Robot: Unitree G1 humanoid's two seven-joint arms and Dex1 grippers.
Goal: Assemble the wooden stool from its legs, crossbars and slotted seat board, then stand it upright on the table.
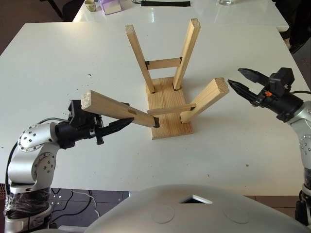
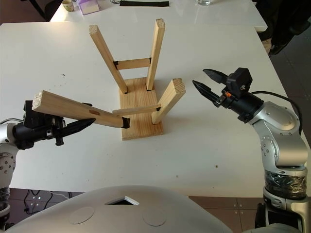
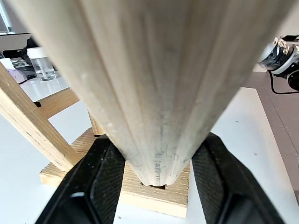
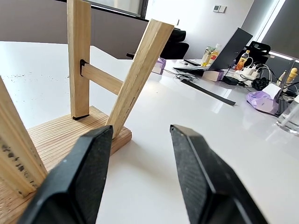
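The slotted seat board (image 1: 170, 127) lies flat on the white table. Two legs stand up from its far end, joined by a crossbar (image 1: 164, 63). At its near end a second pair of legs splays outward, with another crossbar (image 1: 170, 110) joined only to the right leg. My left gripper (image 1: 124, 122) is shut on the left leg (image 1: 114, 108) of that pair, which slants down to the board's left edge; its fingers (image 3: 88, 186) clamp both sides. The right leg (image 1: 206, 99) leans right, unheld. My right gripper (image 1: 234, 76) hangs open just right of it, nothing between its fingers (image 4: 88, 172).
A cup (image 1: 90, 5), a purple box (image 1: 111, 6), a black strip (image 1: 165, 3) and a glass (image 1: 225, 2) sit along the table's far edge. Bare white tabletop (image 1: 58, 63) spreads left, right and in front of the board.
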